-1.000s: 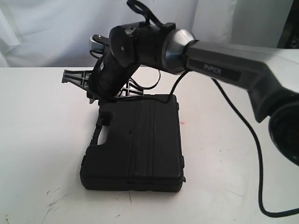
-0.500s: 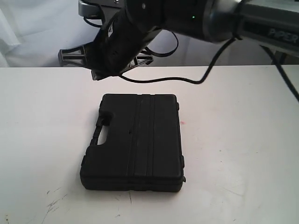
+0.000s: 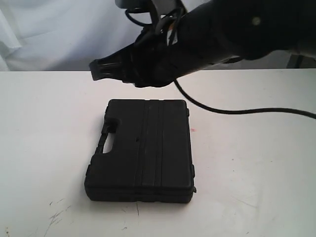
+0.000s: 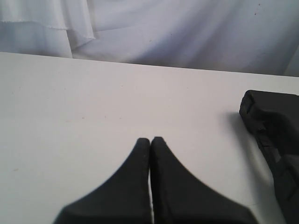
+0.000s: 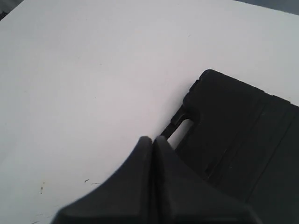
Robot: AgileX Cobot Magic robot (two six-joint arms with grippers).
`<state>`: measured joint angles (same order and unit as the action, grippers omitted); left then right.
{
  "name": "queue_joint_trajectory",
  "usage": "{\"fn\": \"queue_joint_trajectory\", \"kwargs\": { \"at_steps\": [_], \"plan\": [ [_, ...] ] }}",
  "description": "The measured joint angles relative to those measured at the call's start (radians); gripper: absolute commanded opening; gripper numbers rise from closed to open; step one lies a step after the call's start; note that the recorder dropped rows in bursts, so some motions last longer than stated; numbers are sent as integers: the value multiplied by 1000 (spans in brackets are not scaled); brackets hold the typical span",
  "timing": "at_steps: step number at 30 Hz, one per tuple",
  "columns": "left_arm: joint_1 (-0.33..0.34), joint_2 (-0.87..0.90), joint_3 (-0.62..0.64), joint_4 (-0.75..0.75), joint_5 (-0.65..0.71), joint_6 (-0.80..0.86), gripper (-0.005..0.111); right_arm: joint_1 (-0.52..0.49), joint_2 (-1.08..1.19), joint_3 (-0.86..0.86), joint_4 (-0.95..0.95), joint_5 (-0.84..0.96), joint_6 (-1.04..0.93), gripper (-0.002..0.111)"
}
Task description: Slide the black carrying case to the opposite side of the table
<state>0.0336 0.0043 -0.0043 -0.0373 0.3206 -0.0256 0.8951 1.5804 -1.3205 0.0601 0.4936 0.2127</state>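
Observation:
The black carrying case (image 3: 143, 150) lies flat on the white table (image 3: 44, 123), handle side to the left. My right gripper (image 3: 95, 70) hangs shut and empty in the air above the case's far edge, pointing left. In the right wrist view its shut fingertips (image 5: 152, 139) hover over the case (image 5: 243, 135) near the handle slot. My left gripper (image 4: 150, 139) is shut and empty well above the bare table (image 4: 70, 102), with a corner of the case (image 4: 275, 126) off to one side. The left arm does not show in the exterior view.
A white curtain (image 3: 49, 29) hangs behind the table's far edge. A black cable (image 3: 237, 111) trails from the right arm over the table's right part. Scuff marks (image 3: 57, 212) sit at the front left, and a tiny red speck (image 3: 193, 130) lies beside the case.
The right arm has lifted off the case's far edge and swung up and rightward. Its spread fingers have closed. The case has not moved.

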Motion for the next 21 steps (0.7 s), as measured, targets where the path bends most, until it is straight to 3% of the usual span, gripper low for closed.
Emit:
{"fn": "queue_joint_trajectory", "kwargs": {
  "at_steps": [21],
  "plan": [
    [0,0,0,0,0,0,0,-2,-156,12,-186,60,-4,0]
  ]
}}
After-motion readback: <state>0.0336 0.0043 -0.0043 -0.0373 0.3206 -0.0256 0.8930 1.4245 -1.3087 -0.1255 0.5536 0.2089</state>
